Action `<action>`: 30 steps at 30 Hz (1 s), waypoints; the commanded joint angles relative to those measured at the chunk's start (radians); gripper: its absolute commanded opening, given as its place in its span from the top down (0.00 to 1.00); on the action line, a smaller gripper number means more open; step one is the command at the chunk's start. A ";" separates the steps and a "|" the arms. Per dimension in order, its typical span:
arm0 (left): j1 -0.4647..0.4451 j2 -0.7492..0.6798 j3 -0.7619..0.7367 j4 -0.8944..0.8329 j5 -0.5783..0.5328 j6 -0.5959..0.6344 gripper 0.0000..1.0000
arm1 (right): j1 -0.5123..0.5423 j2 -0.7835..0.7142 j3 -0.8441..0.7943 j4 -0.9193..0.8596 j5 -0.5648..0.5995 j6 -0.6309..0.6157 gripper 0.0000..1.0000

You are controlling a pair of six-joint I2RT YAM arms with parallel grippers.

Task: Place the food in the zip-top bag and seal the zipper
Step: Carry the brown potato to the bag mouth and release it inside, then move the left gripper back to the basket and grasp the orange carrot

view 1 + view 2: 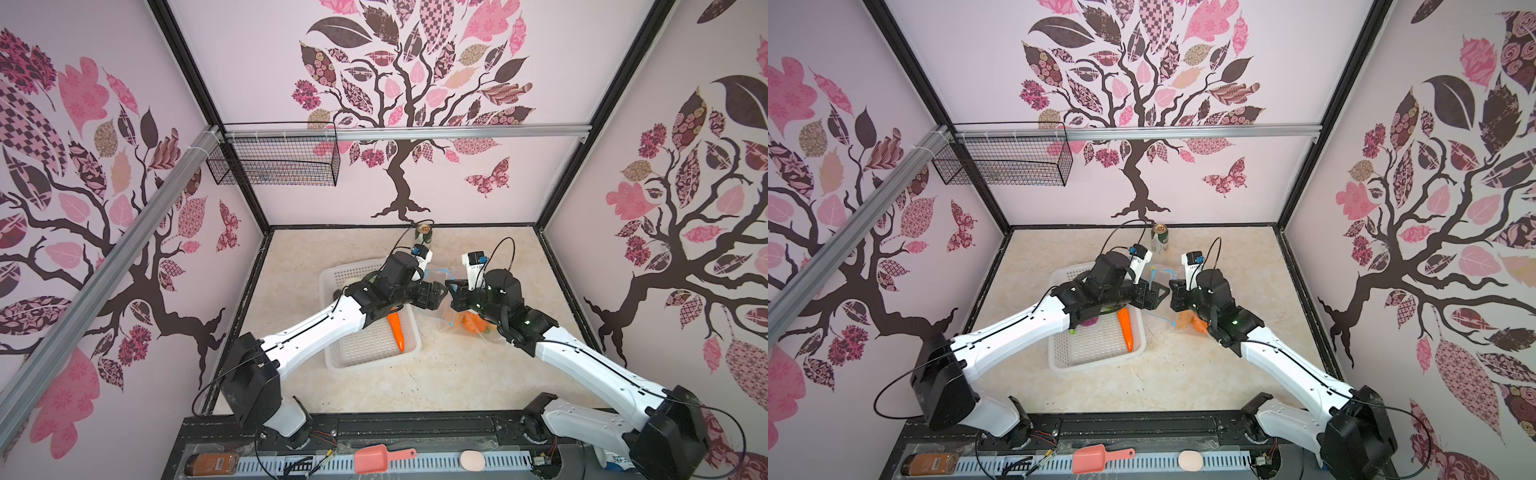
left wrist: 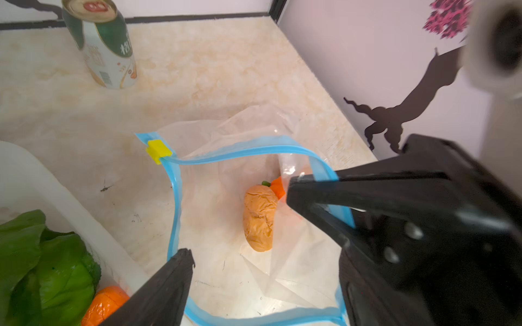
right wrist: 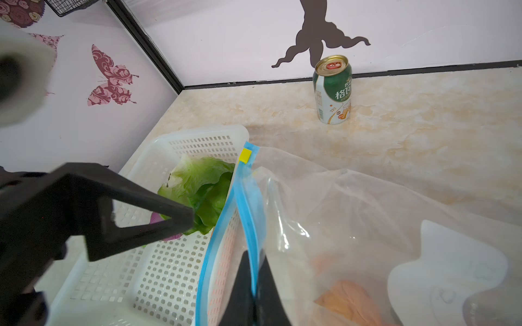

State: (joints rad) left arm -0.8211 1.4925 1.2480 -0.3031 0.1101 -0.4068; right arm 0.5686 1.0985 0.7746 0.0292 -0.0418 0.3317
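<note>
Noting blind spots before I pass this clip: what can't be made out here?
Left wrist view: the orange vegetable behind the potato, mostly covered by the right gripper.
Right wrist view: the purple onion, largely behind the left gripper.
Right wrist view: the bag label, marks too faint to read, cut by the edge.

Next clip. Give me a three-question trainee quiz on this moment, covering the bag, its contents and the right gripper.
1. True or false: the zipper of the zip-top bag is sealed shut.
2. Which food lies inside the bag? A) lettuce B) potato C) purple onion
3. Short answer: what is the right gripper clamped on?

Key: 1 false, the mouth gapes open. 2 B. 3 the blue zipper strip at the bag's mouth.
</note>
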 commanded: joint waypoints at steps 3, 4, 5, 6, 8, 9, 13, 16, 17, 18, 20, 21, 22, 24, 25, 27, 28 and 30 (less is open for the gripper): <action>0.000 -0.112 -0.112 0.000 -0.107 -0.042 0.16 | 0.004 -0.022 -0.001 0.002 0.011 -0.013 1.00; 0.002 -0.130 -0.128 -0.004 -0.141 -0.049 0.16 | 0.004 -0.023 -0.002 0.003 0.012 -0.012 1.00; 0.005 -0.151 -0.148 -0.009 -0.180 -0.060 0.16 | 0.004 -0.023 -0.003 0.003 0.012 -0.011 1.00; 0.013 -0.169 -0.169 -0.014 -0.217 -0.071 0.16 | 0.004 -0.024 -0.004 0.003 0.012 -0.011 1.00; 0.030 -0.205 -0.209 -0.019 -0.272 -0.092 0.15 | 0.004 -0.024 -0.003 0.003 0.011 -0.010 1.00; 0.044 -0.221 -0.231 -0.020 -0.294 -0.105 0.15 | 0.004 -0.023 -0.004 0.003 0.011 -0.011 1.00; 0.112 -0.260 -0.303 -0.041 -0.302 -0.161 0.15 | 0.004 -0.024 -0.004 0.003 0.011 -0.011 1.00; 0.129 -0.268 -0.345 -0.054 -0.310 -0.170 0.16 | 0.004 -0.023 -0.005 0.003 0.010 -0.011 1.00; 0.129 -0.266 -0.358 -0.055 -0.312 -0.172 0.16 | 0.004 -0.023 -0.005 0.005 0.010 -0.010 1.00; 0.129 -0.260 -0.369 -0.055 -0.313 -0.177 0.17 | 0.004 -0.023 -0.006 0.005 0.010 -0.010 1.00; 0.129 -0.244 -0.386 -0.053 -0.309 -0.190 0.19 | 0.005 -0.022 -0.005 0.006 0.010 -0.010 1.00; 0.129 -0.231 -0.393 -0.051 -0.304 -0.195 0.20 | 0.005 -0.022 -0.005 0.005 0.010 -0.009 1.00; 0.129 -0.222 -0.398 -0.048 -0.301 -0.201 0.21 | 0.004 -0.022 -0.005 0.005 0.010 -0.009 1.00; 0.129 -0.195 -0.407 -0.045 -0.299 -0.220 0.23 | 0.005 -0.022 -0.006 0.005 0.009 -0.009 1.00; 0.129 -0.181 -0.411 -0.040 -0.301 -0.234 0.24 | 0.004 -0.022 -0.006 0.005 0.010 -0.010 1.00; 0.129 -0.150 -0.417 -0.023 -0.287 -0.258 0.26 | 0.004 -0.023 -0.006 0.005 0.010 -0.011 1.00; 0.129 -0.134 -0.417 -0.009 -0.270 -0.263 0.27 | 0.004 -0.023 -0.006 0.006 0.011 -0.011 1.00; 0.129 -0.099 -0.410 0.022 -0.240 -0.268 0.28 | 0.004 -0.022 -0.008 0.006 0.011 -0.010 1.00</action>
State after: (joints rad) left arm -0.6918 1.3621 0.8589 -0.3336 -0.1658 -0.6430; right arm 0.5690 1.0985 0.7746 0.0284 -0.0406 0.3321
